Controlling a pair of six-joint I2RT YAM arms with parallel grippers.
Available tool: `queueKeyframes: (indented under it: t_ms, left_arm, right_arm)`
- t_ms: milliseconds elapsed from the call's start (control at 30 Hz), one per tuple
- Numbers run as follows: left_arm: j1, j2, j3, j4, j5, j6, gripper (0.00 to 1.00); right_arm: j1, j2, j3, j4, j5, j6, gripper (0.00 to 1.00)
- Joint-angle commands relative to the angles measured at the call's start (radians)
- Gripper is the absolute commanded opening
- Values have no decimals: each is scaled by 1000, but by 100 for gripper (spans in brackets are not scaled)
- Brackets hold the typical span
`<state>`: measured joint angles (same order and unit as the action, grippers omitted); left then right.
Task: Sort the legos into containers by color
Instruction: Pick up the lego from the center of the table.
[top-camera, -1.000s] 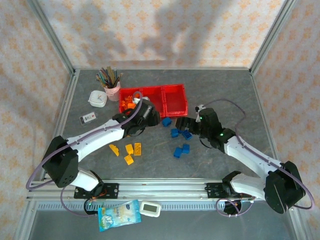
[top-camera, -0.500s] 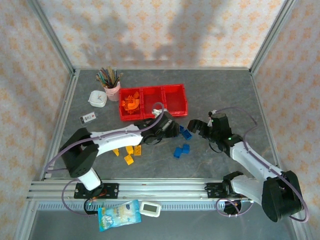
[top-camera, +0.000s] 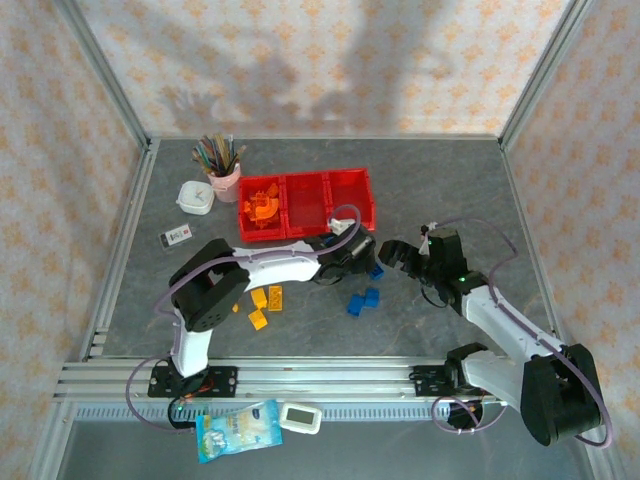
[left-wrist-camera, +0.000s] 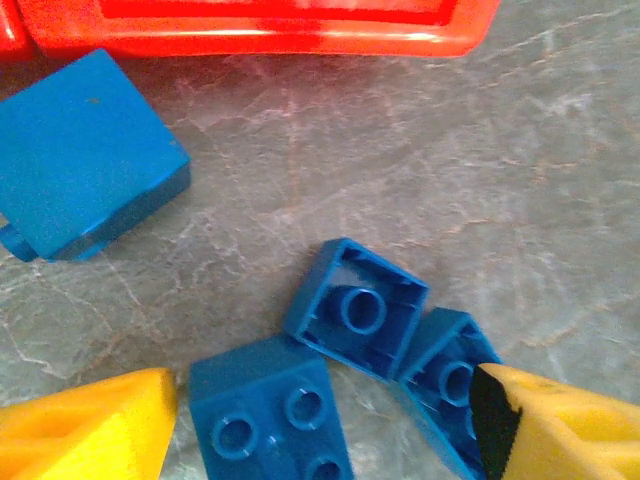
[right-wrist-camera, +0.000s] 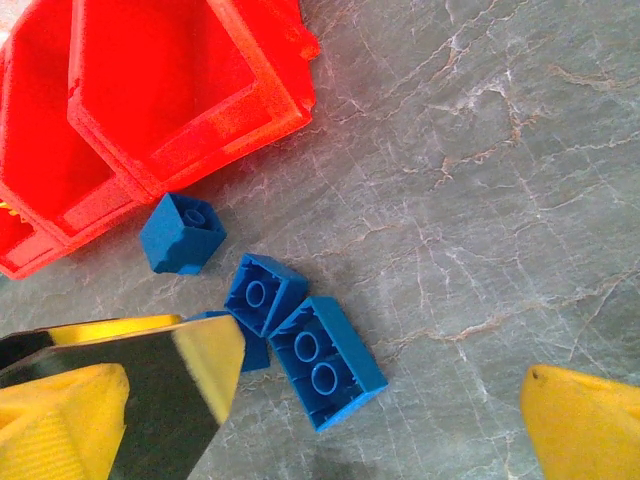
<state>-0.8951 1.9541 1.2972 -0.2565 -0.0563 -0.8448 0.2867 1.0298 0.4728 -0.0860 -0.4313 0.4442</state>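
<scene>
**Q:** Where are the grippers?
**A:** The left gripper (left-wrist-camera: 325, 430) hovers, jaws apart and holding nothing, over blue legos (left-wrist-camera: 355, 310) on the table (top-camera: 450, 190), just in front of the red containers (top-camera: 348, 200). The right gripper (right-wrist-camera: 370, 410) stands wide open, empty, beside the same cluster.
**Q:** And the other legos?
**A:** Orange legos (top-camera: 260, 205) sit in the leftmost container; yellow legos (top-camera: 262, 303) lie on the table, nearer the arm bases.

blue legos (left-wrist-camera: 355, 320) in a cluster near three joined red containers (top-camera: 326, 200), orange legos (top-camera: 260, 203) in the leftmost
</scene>
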Motion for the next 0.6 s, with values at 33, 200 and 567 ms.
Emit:
queueKeyframes:
  t_ms: [33,200,567]
  left_arm:
    - [-5,47,39,-62,-76,10,74]
    - [-5,67,42,-81,-111,11,63]
    - [-5,19,-9,-88,-150,12,41]
  right_arm:
    - [-9,-4,-10,25,-17,-21,100]
    - [-9,-4,-8,25,-21,-25,100]
    - [-12,-3,-8,27,-28,-21,100]
